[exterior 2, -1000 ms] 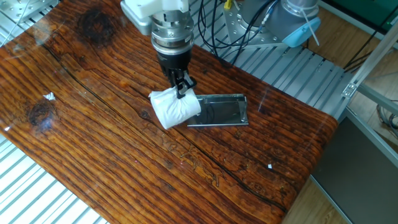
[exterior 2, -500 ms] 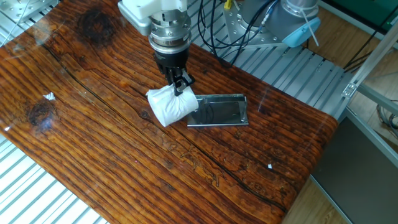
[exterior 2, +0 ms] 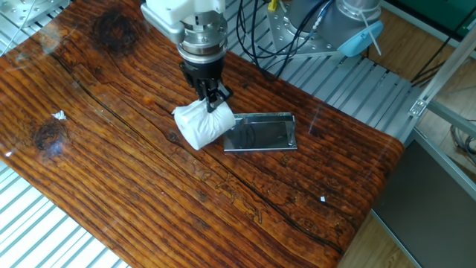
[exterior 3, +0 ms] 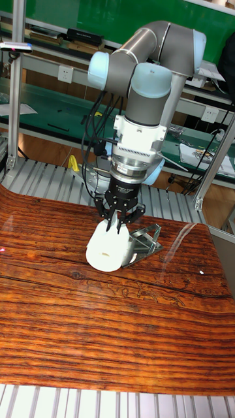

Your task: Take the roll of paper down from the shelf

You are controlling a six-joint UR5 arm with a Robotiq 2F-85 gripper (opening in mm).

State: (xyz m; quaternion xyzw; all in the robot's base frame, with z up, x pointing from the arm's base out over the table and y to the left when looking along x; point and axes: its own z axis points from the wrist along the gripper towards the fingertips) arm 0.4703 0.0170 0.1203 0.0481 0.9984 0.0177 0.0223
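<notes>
The roll of paper (exterior 2: pixel 201 125) sits pinched in the hand (exterior 2: pixel 213 103), which comes straight down on its top with both fingers clamped on the soft tissue. So the roll hangs directly under the hand, its long axis running roughly level and slanting across the bench (exterior 2: pixel 111 186). It looks just off the left end of the shelf (exterior 2: pixel 262 132), though whether it touches the bench wood yet is hard to call. The shelf lies well back from the bench's near edge, so lowering on the roll's free side looks like the safe bet.
</notes>
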